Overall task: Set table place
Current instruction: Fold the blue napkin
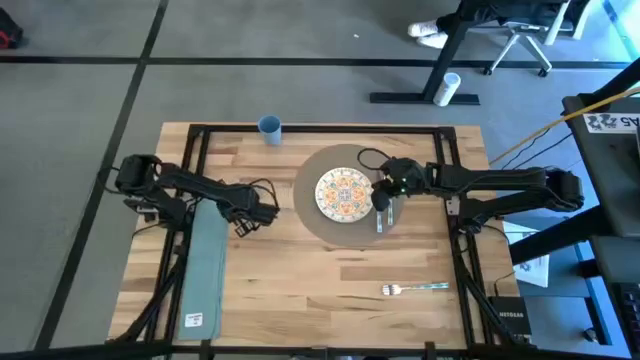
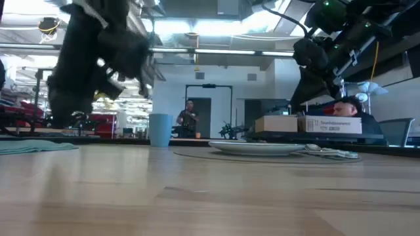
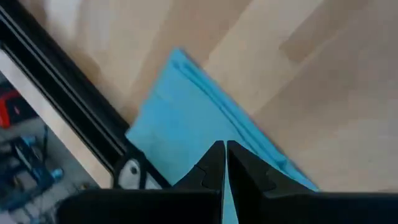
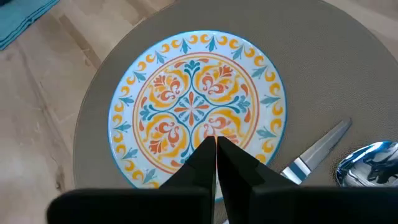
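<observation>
Listing what you have on the table point(image 1: 300, 270):
Placemat point(image 1: 325, 232): round, grey-brown, at the middle of the far half.
Patterned plate point(image 1: 345, 193): centred on your placemat.
Knife point(image 4: 320, 151) and spoon point(image 4: 368, 163): on the placemat, just beside the plate.
Right gripper point(image 1: 383, 201): above the plate's edge, fingers pressed together, holding nothing.
Left gripper point(image 1: 243, 222): near the teal napkin point(image 1: 205, 262), fingers closed, empty.
Fork point(image 1: 414, 289): on bare wood, near edge.
Blue cup point(image 1: 269, 127): far edge.

"NETGEAR" on a black box point(image 1: 511, 313) at the table's right edge
</observation>
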